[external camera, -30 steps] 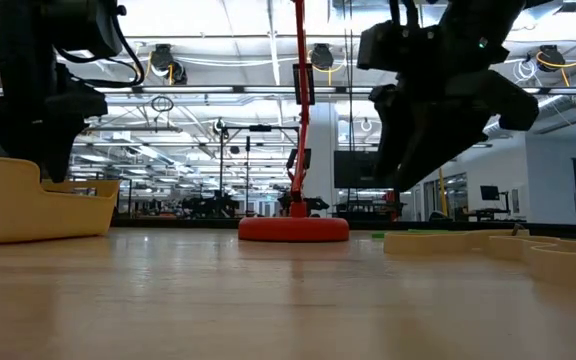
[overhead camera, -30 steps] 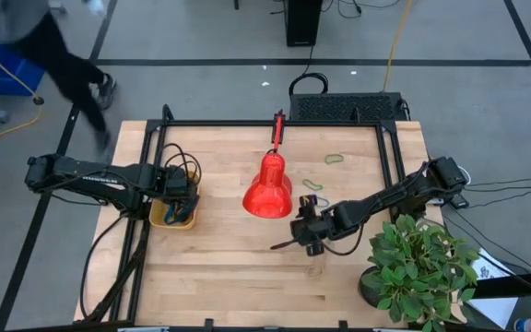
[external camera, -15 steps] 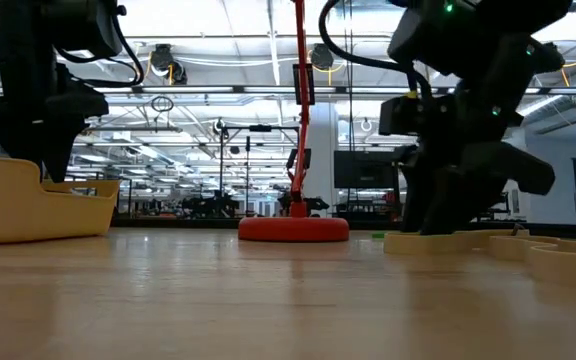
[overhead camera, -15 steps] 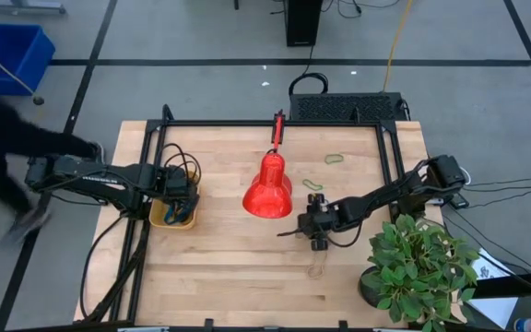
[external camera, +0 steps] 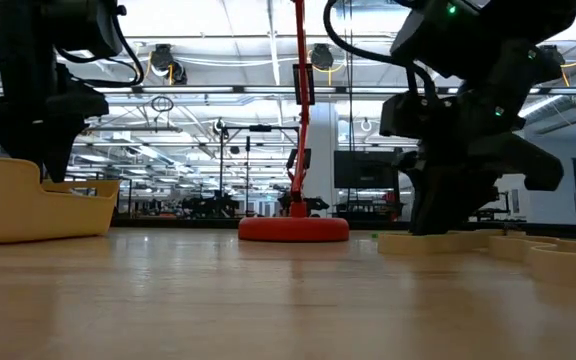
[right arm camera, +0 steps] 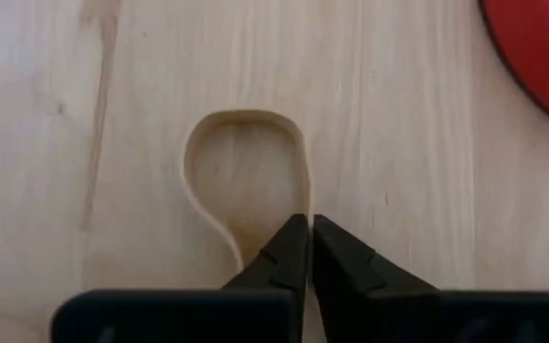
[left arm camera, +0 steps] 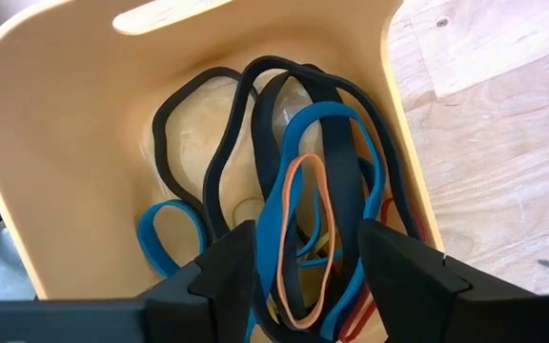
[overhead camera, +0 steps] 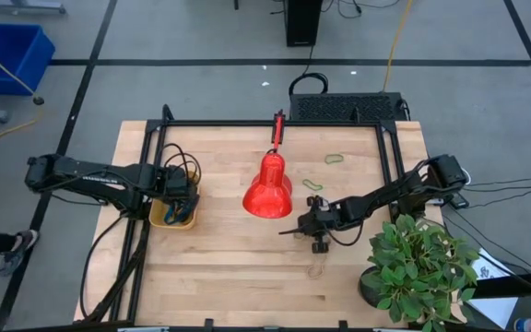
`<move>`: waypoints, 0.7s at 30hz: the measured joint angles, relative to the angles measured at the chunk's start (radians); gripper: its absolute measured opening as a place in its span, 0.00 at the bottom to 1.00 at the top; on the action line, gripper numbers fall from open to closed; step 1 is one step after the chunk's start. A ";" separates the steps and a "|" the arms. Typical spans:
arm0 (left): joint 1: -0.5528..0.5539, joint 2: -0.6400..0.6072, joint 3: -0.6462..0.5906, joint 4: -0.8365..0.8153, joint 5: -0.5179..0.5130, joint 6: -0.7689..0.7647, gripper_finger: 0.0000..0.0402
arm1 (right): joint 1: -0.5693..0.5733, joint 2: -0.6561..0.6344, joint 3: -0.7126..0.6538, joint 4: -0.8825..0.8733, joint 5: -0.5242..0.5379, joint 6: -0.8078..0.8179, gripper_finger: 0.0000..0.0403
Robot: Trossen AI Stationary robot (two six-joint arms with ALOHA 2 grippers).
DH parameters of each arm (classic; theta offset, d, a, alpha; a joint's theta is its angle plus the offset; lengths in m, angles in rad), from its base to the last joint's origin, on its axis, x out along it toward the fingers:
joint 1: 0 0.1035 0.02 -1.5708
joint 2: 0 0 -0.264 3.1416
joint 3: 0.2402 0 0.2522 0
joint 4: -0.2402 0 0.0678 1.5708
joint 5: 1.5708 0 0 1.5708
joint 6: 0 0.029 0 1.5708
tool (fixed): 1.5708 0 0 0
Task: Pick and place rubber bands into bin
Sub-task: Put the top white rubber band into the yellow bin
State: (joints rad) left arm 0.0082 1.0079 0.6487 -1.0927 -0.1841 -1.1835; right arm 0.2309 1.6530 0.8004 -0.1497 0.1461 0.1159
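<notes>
Desk [overhead camera: 247,277] of pale wood carries everything here, with a black frame along its edges. At its right front corner stands a leafy green potted plant [overhead camera: 419,266], and near the middle sits a red lamp [overhead camera: 268,187] on a thin red stem.

Toward the left side of the desk rests the bin [overhead camera: 174,214], a small yellow-orange tub. The left claw [left arm camera: 298,255] hangs directly over it with its fingers [left arm camera: 225,265] spread apart and nothing between them. Inside the bin lie several rubber bands [left arm camera: 298,191]: black loops, wide blue ones and a thin orange one, tangled together on the floor of the tub.

The right claw [right arm camera: 309,238] is down at the desk surface just in front of the lamp's base, its fingers [right arm camera: 343,262] pressed together on the edge of a tan rubber band [right arm camera: 241,176] that lies flat on the wood as an open loop. In the low view this claw [external camera: 438,215] reaches the desktop beside the tan loop.

Farther back on the desk, right of the lamp, lie a green band [overhead camera: 335,159] and another small green band [overhead camera: 312,184], both well apart from either claw.
</notes>
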 joint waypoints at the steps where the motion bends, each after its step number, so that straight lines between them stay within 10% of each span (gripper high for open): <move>1: 0.000 0.000 0.000 0.002 0.000 0.000 0.47 | 0.000 -0.002 -0.001 0.021 0.001 0.002 0.02; 21: -0.065 -0.025 0.000 0.792 0.119 0.361 0.25 | 0.000 -0.189 0.003 0.415 0.011 -0.011 0.00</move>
State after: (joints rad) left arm -0.0565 0.9833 0.6483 -0.3011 -0.0654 -0.8226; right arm 0.2310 1.4641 0.8029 0.2658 0.1569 0.1045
